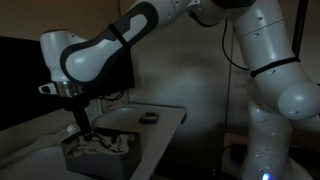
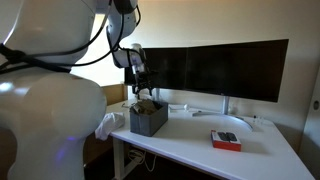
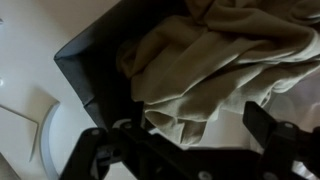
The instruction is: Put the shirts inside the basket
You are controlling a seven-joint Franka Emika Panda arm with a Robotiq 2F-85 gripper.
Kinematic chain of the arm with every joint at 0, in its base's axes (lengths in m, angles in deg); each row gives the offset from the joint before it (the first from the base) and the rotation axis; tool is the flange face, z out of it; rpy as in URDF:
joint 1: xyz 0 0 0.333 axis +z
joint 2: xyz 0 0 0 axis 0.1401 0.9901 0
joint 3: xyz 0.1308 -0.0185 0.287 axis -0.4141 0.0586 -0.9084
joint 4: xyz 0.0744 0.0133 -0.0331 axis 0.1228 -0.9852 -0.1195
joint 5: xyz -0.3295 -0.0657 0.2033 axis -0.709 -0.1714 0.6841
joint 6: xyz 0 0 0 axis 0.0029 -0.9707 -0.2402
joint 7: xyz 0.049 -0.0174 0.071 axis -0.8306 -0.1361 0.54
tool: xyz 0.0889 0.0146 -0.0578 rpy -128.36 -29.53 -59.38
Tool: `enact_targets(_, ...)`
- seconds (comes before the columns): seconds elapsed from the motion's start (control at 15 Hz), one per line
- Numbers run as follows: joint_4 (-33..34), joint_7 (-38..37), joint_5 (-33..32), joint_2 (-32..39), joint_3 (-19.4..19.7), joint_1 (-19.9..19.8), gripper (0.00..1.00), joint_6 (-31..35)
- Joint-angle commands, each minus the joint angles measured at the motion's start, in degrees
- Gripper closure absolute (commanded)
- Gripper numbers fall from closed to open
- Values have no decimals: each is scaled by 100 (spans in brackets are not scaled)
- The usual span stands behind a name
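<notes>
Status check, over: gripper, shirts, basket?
Gripper open, low over basket. Beige shirt inside basket. White plastic bag hangs off desk edge beside basket, not in. No obstruction seen.

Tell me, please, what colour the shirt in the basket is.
The shirt is beige, best seen in the wrist view.

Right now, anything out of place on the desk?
Yes: a pale plastic bag hangs off the desk edge beside the basket, not in it. The beige shirt sits bunched in the basket.
</notes>
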Motion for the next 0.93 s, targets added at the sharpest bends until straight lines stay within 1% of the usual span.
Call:
enact_targets(0.0, 220, 416, 165, 374, -74, -75, 0, -17)
enact_targets(0.13, 257, 597, 245, 542, -124, -106, 0, -38)
enact_targets(0.2, 242, 671, 309, 601, -151, -131, 25, 1)
enact_targets(0.27, 239, 722, 357, 635, -161, -146, 26, -5)
enact_targets(0.33, 183, 733, 350, 602, -149, -143, 32, -16)
enact_targets(0.4, 181, 759, 361, 611, -143, -144, 40, -22)
enact_targets(0.53, 152, 723, 381, 520, -115, -156, 54, -40)
enact_targets(0.87, 112, 735, 404, 317, -96, -238, 85, -64)
